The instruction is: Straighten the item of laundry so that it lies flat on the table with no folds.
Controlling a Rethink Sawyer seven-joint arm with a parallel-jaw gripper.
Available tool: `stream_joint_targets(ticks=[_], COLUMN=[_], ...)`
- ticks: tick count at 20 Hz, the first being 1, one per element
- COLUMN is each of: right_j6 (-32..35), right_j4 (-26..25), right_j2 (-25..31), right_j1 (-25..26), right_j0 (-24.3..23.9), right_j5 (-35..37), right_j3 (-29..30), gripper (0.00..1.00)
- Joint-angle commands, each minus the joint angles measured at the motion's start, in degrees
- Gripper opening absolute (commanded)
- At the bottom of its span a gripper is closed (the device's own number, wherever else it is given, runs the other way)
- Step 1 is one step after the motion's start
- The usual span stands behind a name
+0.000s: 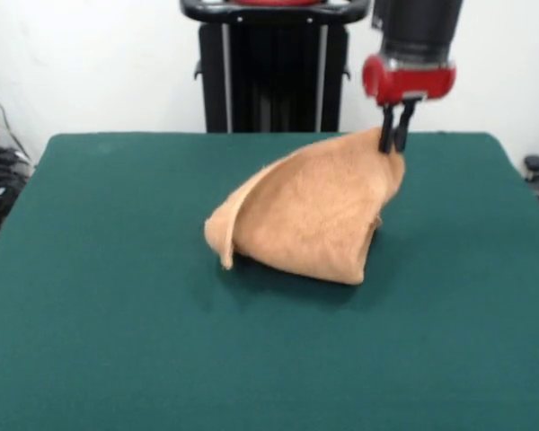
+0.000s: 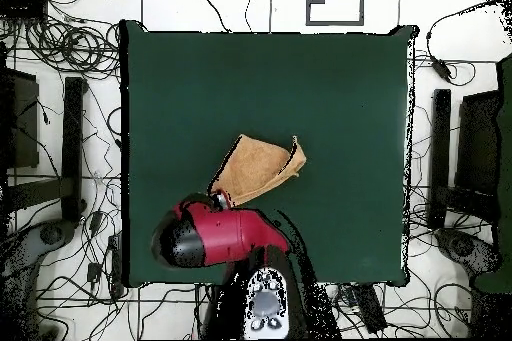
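The peach-orange towel is lifted by one corner into a tent shape, its lower edges resting on the green table. My gripper is shut on the towel's top corner, at the table's far right in the front view. In the overhead view the towel lies just above the red arm, and the gripper pinches its lower left corner. The towel's tag and bands do not show.
The robot's black pedestal stands behind the table's far edge. Cables and black stands lie on the floor around the table. Open green cloth lies on all sides of the towel.
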Motion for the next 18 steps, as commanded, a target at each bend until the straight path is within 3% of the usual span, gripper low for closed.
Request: stream_joint_targets(ticks=[1,8,15,18], right_j6=[15.9,14.3,9.2,8.1], right_j4=[5.5,7.8,7.1,8.0], right_j2=[-1.5,-2.2,-0.9,0.4], right_j1=[-5.8,-6.1,-6.6,-9.3], right_j0=[4.8,6.2,3.0,2.3], right_j5=[9.4,13.2,16.4,20.2], right_j3=[11.3,10.1,7.6,8.9], gripper=[0.0,0.0,0.0,0.0])
